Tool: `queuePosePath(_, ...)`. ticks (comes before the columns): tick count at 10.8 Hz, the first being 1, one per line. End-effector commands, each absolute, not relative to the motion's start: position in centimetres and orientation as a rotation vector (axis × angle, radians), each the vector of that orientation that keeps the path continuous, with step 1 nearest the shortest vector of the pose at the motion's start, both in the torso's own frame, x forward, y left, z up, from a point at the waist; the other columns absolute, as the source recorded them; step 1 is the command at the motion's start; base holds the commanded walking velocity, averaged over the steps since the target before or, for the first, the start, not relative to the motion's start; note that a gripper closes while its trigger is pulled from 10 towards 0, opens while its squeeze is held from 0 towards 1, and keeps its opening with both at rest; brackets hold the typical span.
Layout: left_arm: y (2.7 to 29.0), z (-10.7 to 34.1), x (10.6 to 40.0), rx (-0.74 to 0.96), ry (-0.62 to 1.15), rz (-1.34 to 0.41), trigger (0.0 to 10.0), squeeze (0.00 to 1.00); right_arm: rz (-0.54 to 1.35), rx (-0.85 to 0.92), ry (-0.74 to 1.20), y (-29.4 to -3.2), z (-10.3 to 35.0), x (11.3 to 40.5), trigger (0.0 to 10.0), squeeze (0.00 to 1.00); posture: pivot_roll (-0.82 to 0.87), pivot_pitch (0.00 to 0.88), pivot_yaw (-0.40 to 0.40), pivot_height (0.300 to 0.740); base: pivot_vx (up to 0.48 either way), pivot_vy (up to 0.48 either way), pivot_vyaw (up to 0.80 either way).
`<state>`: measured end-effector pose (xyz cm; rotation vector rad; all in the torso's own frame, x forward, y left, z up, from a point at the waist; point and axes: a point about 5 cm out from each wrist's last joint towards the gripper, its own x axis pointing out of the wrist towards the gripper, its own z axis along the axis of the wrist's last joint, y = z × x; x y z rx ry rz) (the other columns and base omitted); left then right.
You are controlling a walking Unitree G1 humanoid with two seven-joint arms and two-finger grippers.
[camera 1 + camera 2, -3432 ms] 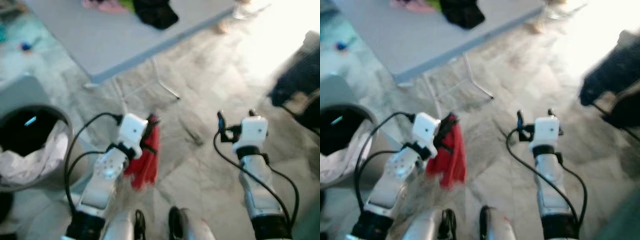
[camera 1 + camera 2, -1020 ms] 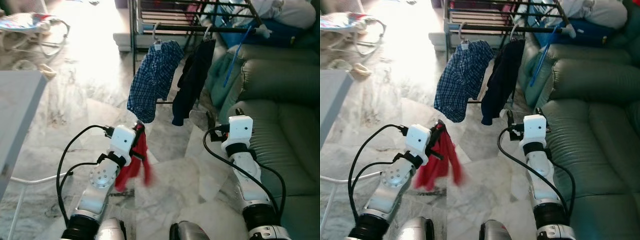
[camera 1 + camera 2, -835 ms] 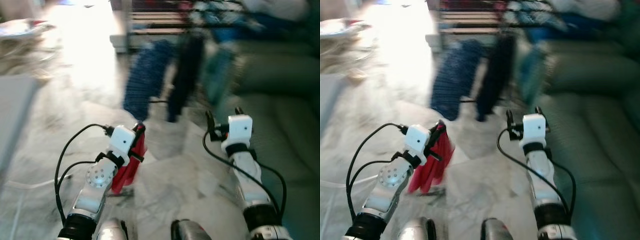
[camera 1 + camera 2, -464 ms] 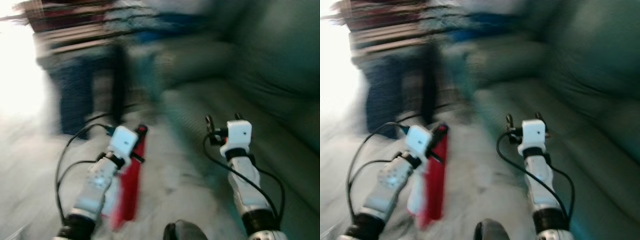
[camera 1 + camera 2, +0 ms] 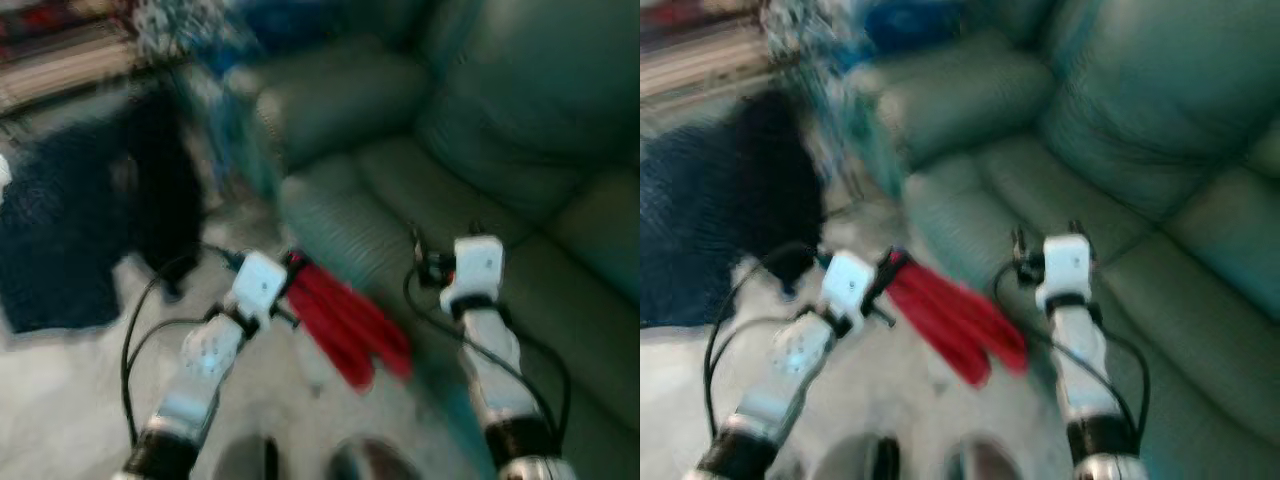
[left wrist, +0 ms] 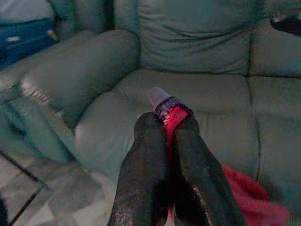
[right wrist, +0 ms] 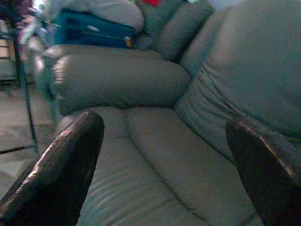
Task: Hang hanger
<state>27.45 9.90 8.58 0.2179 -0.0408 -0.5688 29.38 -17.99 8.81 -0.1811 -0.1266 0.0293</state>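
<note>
Carry step, judged: the left gripper (image 6: pixel 165 127) is clamped on the red garment (image 5: pixel 345 320), which trails at frame centre, over the floor beside the green leather sofa (image 5: pixel 480 130). The right gripper (image 7: pixel 164 155) is spread wide, empty. Dark hung clothes (image 5: pixel 160 190) blur at upper left; next move likely needs turning toward their rail. A blue box is discernible by the sofa's arm.

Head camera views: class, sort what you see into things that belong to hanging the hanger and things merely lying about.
Job in hand:
left gripper, shut on the red garment
red garment in that gripper

Lying about:
green sofa
dark clothes, blurred
right gripper, open
</note>
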Motion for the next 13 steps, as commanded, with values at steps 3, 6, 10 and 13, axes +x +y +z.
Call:
queuePosePath(3,9.4,8.9,27.2,0.225,-0.058,-0.592,10.0,0.00,0.028,-0.186,-0.109,-18.4,8.6,29.0,10.0,0.00,-0.01,0.135,-0.041,0.740,0.000,0.480,0.00)
queuePosePath(6,9.3,9.4,27.5,0.235,-0.073,-0.591,10.0,0.00,0.033,-0.184,-0.109,-18.2,8.6,29.2,10.0,0.00,-0.01,0.134,-0.038,0.740,0.000,0.480,0.00)
queuePosePath(10,9.0,9.6,27.5,0.253,-0.084,-0.605,10.0,0.00,0.033,-0.180,-0.110,-18.0,8.6,29.3,10.0,0.00,-0.01,0.135,-0.033,0.740,0.000,0.480,0.00)
queuePosePath(13,8.0,9.2,27.2,0.330,-0.068,-0.752,10.0,0.00,0.032,-0.180,-0.099,-17.9,8.3,29.1,10.0,0.00,0.00,0.145,-0.034,0.740,0.000,0.160,0.00)
